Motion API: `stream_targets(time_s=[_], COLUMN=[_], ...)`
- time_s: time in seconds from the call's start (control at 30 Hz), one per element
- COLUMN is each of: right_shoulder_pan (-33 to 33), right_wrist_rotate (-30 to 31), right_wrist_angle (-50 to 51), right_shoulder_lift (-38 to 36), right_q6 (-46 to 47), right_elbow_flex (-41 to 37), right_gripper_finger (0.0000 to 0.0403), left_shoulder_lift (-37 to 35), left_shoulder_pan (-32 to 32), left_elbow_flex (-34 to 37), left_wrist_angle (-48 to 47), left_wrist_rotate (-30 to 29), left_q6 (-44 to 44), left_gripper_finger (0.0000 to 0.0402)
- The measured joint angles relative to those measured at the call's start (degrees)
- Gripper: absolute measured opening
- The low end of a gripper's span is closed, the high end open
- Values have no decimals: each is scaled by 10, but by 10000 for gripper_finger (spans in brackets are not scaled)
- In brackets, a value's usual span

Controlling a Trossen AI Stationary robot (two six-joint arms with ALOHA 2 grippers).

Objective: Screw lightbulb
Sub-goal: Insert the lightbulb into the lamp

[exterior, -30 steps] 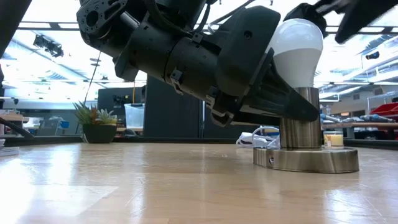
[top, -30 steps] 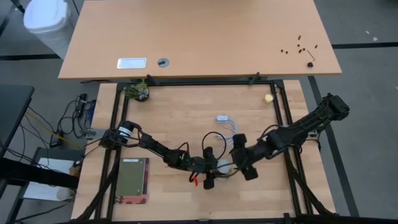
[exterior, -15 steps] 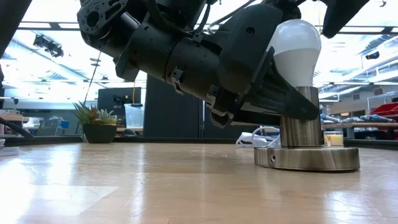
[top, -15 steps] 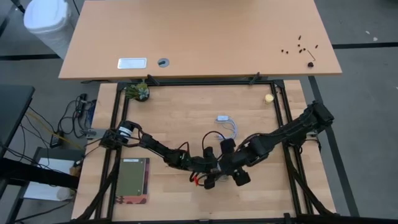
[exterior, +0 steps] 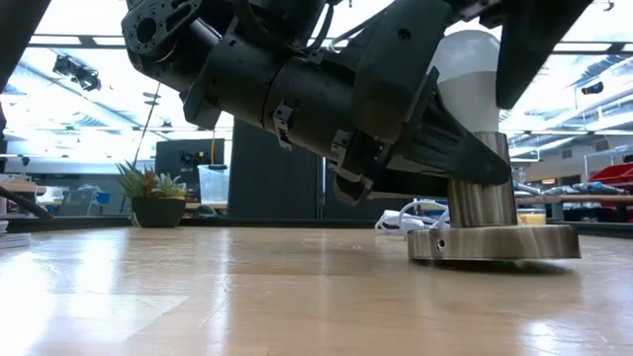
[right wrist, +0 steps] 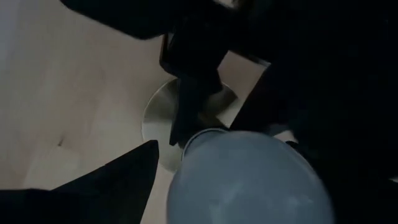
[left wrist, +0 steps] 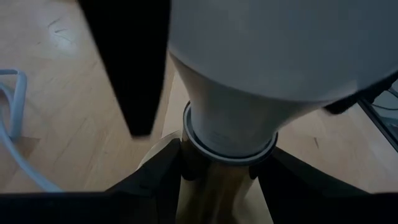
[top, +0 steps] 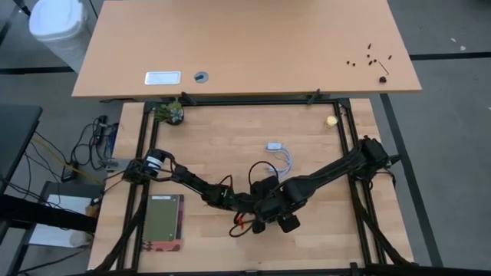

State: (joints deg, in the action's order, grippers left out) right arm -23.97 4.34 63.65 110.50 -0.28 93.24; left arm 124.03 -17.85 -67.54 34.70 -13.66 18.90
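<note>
The white lightbulb [exterior: 473, 74] stands upright in a brushed-metal socket [exterior: 481, 183] with a round disc base [exterior: 495, 243]. In the low view the disc looks slightly raised off the table. My left gripper [left wrist: 221, 186] reaches in low from the table's left and is shut on the socket's stem just under the bulb. My right gripper [top: 278, 208] hangs over the bulb, pointing down and open. One of its fingers [left wrist: 127, 68] stands on each side of the globe [right wrist: 249, 180]. I cannot tell whether they touch it. My left gripper pinches the socket's upright metal stem [left wrist: 214, 193] between its two fingers, just below the bulb's neck. The fingers come in nearly level from the table's left, slanting a little downward, and lie across the stem. The socket stands upright in the hold.
The socket's white cord [top: 281, 158] loops on the table behind the socket. A small potted plant [top: 170, 113] stands at the far left, a small yellowish candle in a glass jar at the far right, and a green-covered book [top: 163, 222] at the near left. A larger desk [top: 245, 46] lies beyond.
My right gripper has swung in from the table's right toward the socket, tipping until it points down, and its fingers now stand around the bulb. The socket's disc base shows a little higher and tipped in the low view.
</note>
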Motion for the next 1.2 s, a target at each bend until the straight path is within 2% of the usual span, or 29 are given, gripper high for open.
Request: stream_targets(time_s=[0.17, 0.33, 0.57, 0.87, 1.2], right_shoulder_pan=[4, 24, 30, 23, 23], right_wrist_rotate=[0, -46, -49, -29, -19], right_wrist_angle=[18, 21, 14, 14, 19], right_shoulder_lift=[5, 5, 5, 5, 5], right_q6=[1, 46, 95, 176, 395], right_elbow_flex=[0, 0, 0, -1, -1], right_gripper_finger=[338, 303, 260, 280, 276], left_shoulder_lift=[0, 1, 2, 2, 3], left_shoulder_pan=[0, -2, -6, -6, -7], left_elbow_flex=[0, 0, 0, 0, 0], left_wrist_angle=[-1, -6, -10, -16, -1], left_wrist_rotate=[-3, -14, -33, -36, -66], left_q6=[-7, -35, -69, -62, -34], left_gripper_finger=[189, 189, 189, 189, 189])
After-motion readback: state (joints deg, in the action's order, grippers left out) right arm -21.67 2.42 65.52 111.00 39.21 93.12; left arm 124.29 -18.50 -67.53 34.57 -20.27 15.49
